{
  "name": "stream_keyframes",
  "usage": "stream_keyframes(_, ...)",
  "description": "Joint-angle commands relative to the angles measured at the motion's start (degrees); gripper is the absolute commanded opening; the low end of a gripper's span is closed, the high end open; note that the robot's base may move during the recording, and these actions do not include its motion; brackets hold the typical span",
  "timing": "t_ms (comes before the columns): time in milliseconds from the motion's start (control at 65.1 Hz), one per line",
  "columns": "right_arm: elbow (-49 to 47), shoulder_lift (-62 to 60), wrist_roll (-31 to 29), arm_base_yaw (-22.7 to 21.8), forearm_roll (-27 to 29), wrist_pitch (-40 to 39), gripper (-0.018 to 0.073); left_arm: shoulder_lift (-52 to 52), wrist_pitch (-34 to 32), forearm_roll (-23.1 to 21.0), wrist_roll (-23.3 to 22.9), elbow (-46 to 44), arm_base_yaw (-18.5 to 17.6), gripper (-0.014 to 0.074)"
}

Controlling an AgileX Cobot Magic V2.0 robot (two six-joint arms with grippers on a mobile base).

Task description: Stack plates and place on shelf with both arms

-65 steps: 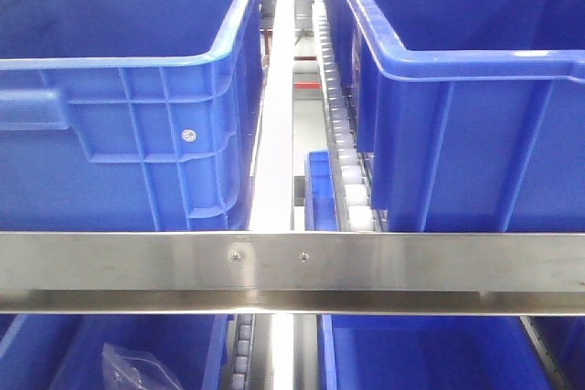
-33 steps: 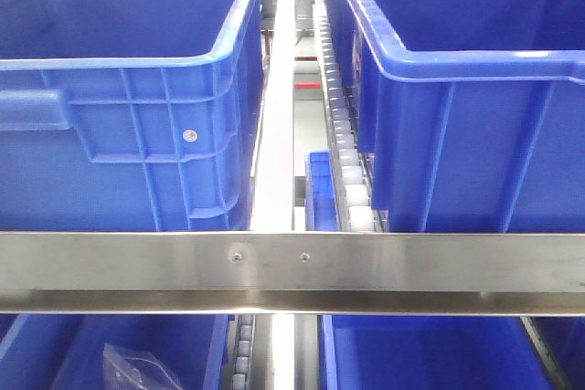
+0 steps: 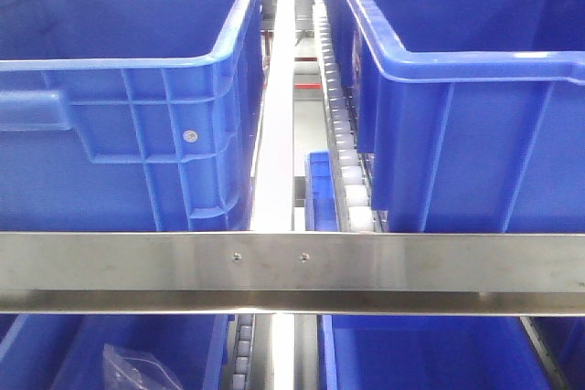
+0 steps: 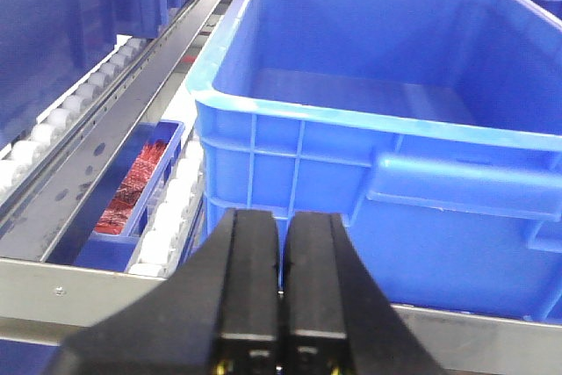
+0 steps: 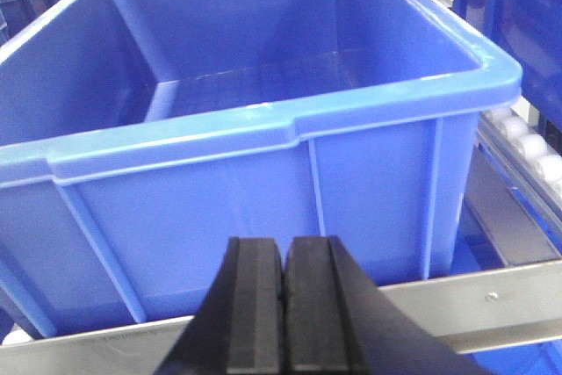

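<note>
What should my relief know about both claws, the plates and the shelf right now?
Left claw: shut, empty, facing a blue crate behind the shelf rail.
Right claw: shut, empty, facing the other blue crate.
Plates: in no view, so stacking cannot be judged.
Shelf: steel front rail, roller track, no plate on it.
Left: confirm the stack, place it on the shelf.

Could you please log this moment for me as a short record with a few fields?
left gripper: shut, empty, facing a blue crate
right gripper: shut, empty, facing another blue crate
shelf rail: steel, across the front, two screws
roller track: between the crates
small tray: red contents
plates: none in view
</note>
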Motion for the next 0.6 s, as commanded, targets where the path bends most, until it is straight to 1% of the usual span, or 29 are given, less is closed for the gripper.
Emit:
stream_keyframes(0, -0.02, -1.06, -0.29, -0.35, -0.25, -4.69, 0.0055, -1.24, -4.94, -0.48, -0.39, 0.24, 0.04, 0.0083)
stream_keyframes(430, -0.02, -1.06, -0.29, -0.35, -0.25, -4.69, 0.0055, -1.24, -5.08, -1.49, -0.39, 0.24, -0.06, 0.0083)
stream_keyframes(584, -0.02, -1.06, -0.29, -0.35, -0.25, -4.69, 0.0055, -1.24, -7.37, -0.44, -0.24, 0.24, 0.06, 0.0083)
